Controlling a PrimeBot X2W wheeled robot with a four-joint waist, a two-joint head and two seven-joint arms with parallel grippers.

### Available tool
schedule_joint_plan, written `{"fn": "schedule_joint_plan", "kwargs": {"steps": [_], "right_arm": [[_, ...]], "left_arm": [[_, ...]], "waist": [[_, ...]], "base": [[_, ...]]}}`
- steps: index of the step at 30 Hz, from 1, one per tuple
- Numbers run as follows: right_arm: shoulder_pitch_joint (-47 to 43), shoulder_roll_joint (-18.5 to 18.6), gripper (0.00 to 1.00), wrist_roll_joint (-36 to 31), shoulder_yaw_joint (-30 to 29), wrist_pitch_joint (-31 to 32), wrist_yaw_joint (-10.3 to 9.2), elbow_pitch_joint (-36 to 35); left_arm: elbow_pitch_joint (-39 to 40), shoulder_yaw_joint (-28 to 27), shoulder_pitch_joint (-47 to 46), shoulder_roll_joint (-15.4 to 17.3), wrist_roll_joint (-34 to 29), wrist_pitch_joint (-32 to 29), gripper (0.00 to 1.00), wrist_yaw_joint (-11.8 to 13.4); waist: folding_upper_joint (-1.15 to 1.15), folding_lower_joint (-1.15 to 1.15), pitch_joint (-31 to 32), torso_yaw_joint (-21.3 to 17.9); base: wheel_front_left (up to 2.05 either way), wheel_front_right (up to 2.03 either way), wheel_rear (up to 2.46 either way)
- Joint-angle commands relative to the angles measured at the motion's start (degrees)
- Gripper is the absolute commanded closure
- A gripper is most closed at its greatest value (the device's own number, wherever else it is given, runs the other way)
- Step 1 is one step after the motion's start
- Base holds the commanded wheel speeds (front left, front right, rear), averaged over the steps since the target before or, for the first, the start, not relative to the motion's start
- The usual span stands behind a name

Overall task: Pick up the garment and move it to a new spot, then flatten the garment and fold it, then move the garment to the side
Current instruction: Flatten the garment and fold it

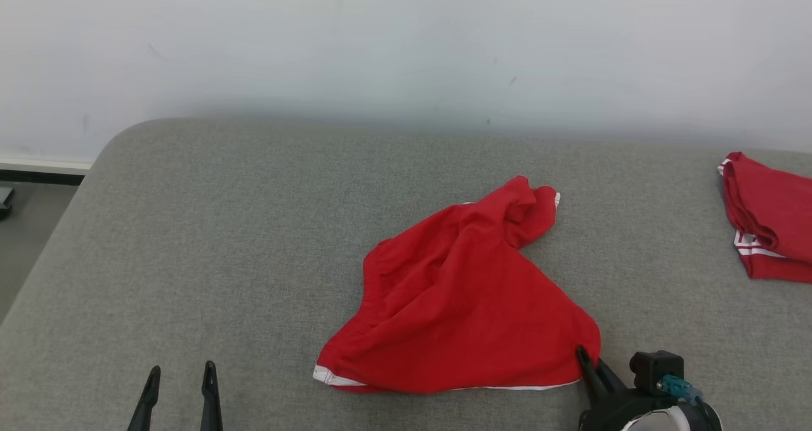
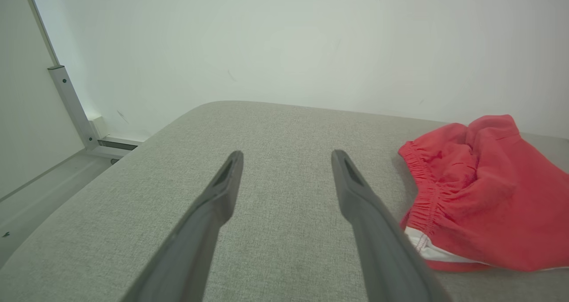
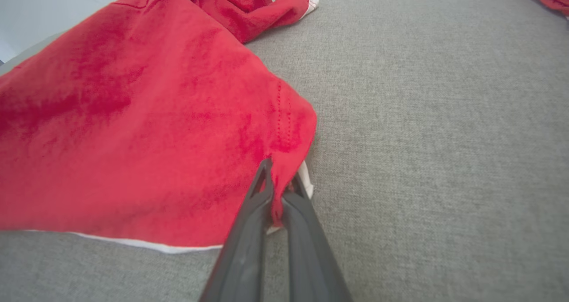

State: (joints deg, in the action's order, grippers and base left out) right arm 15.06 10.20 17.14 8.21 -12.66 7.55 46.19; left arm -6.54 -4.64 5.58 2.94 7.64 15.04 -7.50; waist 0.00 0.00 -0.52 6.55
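Head view: red garment (image 1: 457, 298) in a crumpled, roughly triangular heap at the middle of the grey padded surface (image 1: 222, 240), far end bunched and twisted, white trim (image 1: 507, 388) along the near hem. Right gripper (image 1: 587, 358) at the heap's near right corner, clenched on the cloth. Left gripper (image 1: 179, 380) at lower left, released, fingers spread, well apart from the garment. Second red garment (image 1: 767, 221), folded, white stripes at its edge, at the far right of the surface. Pale wall (image 1: 406, 37) behind. Left wrist view: left gripper (image 2: 286, 157) spread wide above bare grey fabric, nothing between the fingers; garment (image 2: 484, 195) off to the right, gathered elastic waistband (image 2: 422, 182) facing the camera, white trim below it. Right wrist view: right gripper (image 3: 280, 182) pinched tight on the garment (image 3: 133, 137) at its corner hem, red cloth puckered between the fingers, a line of stitching just above the grip, white trim (image 3: 146, 245) along the lower edge.
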Motion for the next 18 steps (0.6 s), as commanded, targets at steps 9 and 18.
{"fn": "schedule_joint_plan", "kwargs": {"steps": [9,18], "right_arm": [[3.4,0.5,1.00,0.9,2.8,-2.3,-0.16,-2.3],[7.5,1.0,1.00,2.5,5.1,-2.3,-0.16,-0.6]], "left_arm": [[0.0,0.2,-0.3,-0.1,0.8,0.2,0.00,0.1],[-0.9,1.8,-1.3,-0.1,1.2,0.2,0.00,0.1]], "waist": [[0.00,0.00,-1.2,-0.1],[0.00,0.00,-1.6,1.0]], "base": [[0.00,0.00,0.00],[0.00,0.00,0.00]]}}
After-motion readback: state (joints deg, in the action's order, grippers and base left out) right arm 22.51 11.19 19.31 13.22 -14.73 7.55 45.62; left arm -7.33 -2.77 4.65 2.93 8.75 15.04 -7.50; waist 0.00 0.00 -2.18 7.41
